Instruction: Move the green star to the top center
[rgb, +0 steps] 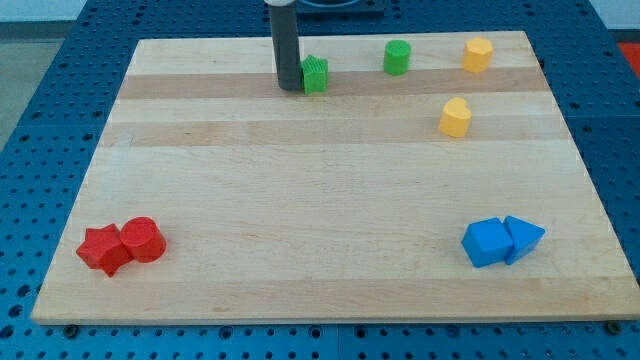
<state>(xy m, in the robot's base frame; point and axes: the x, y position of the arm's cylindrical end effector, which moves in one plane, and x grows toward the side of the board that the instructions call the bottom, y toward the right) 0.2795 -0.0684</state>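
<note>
My tip (290, 88) has no gripper; it touches the left side of the green star block (316, 75), to push it along the top centre of the wooden surface (300, 200).

- My tip (289, 88) was set at the upper centre of the frame, against the left side of the green star (316, 75).
- The green cylinder (397, 57) was placed right of the star, and the yellow hexagon (478, 54) further right.
- The yellow heart (455, 117) was set below and between those two.
- The red star (104, 249) and the red cylinder (142, 239) were set touching at lower left.
- The blue cube (486, 243) and the blue triangle (524, 238) were set touching at lower right.
</note>
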